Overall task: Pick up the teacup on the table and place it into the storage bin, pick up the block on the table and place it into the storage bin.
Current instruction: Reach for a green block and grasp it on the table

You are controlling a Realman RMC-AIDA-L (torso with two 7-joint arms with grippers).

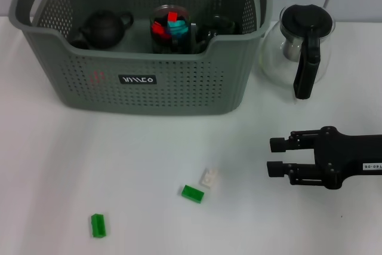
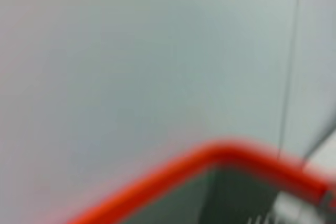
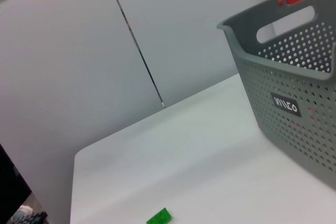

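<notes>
Nearest the bench's front edge lie two green blocks, one toward the left point(image 1: 98, 225) and one nearer the middle point(image 1: 193, 193), the latter just beside a small white block point(image 1: 209, 177). The right gripper point(image 1: 276, 157) hovers low toward the right edge, jaws open and empty, pointing at them. It should probably centre over the middle green brick and close across its short sides. At the back stands the grey perforated storage bin point(image 1: 143, 82), already holding dark teaware. The left gripper's jaws cannot be told.
</notes>
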